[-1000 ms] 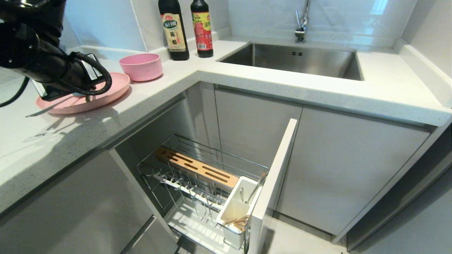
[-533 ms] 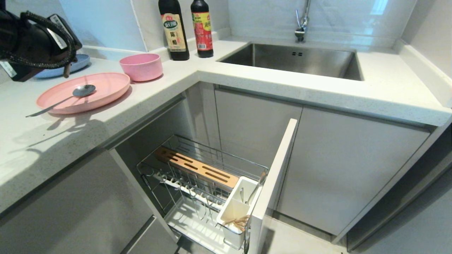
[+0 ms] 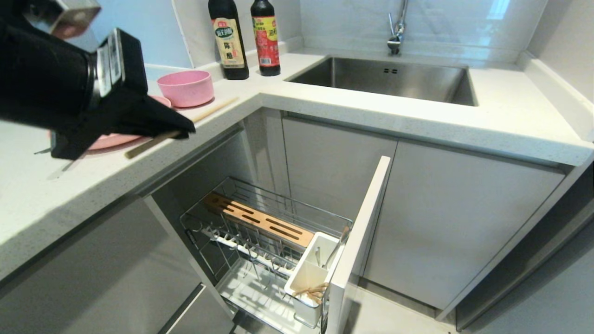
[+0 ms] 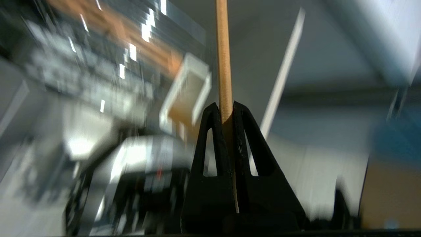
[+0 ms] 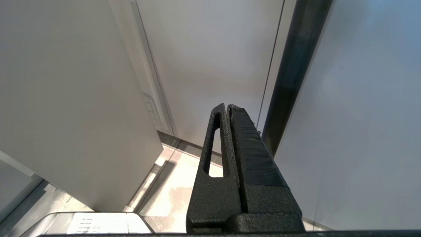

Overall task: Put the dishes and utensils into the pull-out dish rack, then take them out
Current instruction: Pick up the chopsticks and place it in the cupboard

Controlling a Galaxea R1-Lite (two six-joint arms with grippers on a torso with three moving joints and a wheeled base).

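Now, from my head view, my left gripper (image 3: 178,131) hangs over the near left edge of the speckled white countertop (image 3: 417,116), its black fingers clamped on the light wooden chopsticks (image 3: 213,109), which run level from the fingers toward the far right. Half a second ago this arm was up at the far left with nothing showing in it, and the metal spoon lay in plain sight on the pink plate (image 3: 111,140); at present my arm covers most of that matte plate and I cannot see the spoon. The small round pink bowl (image 3: 185,87) sits just beyond the plate, near two dark sauce bottles (image 3: 228,39). Below, the pull-out dish rack (image 3: 260,241) stands drawn out: chrome wire, a slotted bamboo strip (image 3: 260,220), a white plastic utensil cup (image 3: 312,273), a light-grey front panel. A steel sink (image 3: 385,79) lies at the far right.

In my left wrist view, the fingers (image 4: 210,138) pinch the smooth wooden stick (image 4: 224,65); behind it everything is smeared.

In my right wrist view, my right gripper (image 5: 227,108) is closed on nothing, low by plain grey cabinet panels (image 5: 204,65) and pale floor.
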